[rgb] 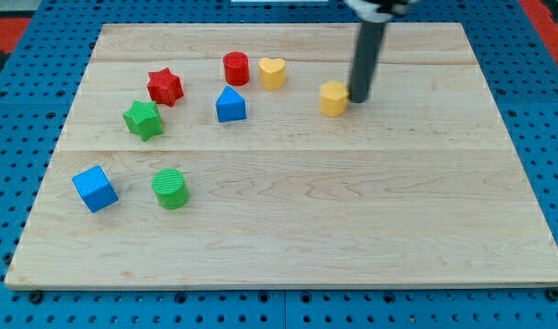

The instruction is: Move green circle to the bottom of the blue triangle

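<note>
The green circle sits on the wooden board at the view's lower left. The blue triangle stands above and to the right of it, near the view's upper middle. My tip is at the view's upper right of centre, touching or almost touching the right side of a yellow hexagon block. It is far to the right of both the green circle and the blue triangle.
A red star, a green star, a red cylinder and a yellow heart lie around the blue triangle. A blue cube sits left of the green circle. The wooden board lies on a blue pegboard.
</note>
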Controlling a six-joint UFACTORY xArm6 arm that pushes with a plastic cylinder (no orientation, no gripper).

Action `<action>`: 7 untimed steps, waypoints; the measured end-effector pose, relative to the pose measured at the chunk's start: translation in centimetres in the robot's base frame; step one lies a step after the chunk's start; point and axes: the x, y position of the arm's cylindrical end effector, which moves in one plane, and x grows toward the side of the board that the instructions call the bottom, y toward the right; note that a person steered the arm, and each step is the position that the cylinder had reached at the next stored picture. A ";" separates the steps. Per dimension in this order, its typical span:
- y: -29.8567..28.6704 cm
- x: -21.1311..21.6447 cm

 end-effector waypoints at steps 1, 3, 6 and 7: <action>2.5 3.1; -4.7 15.8; -22.6 19.3; -21.4 15.6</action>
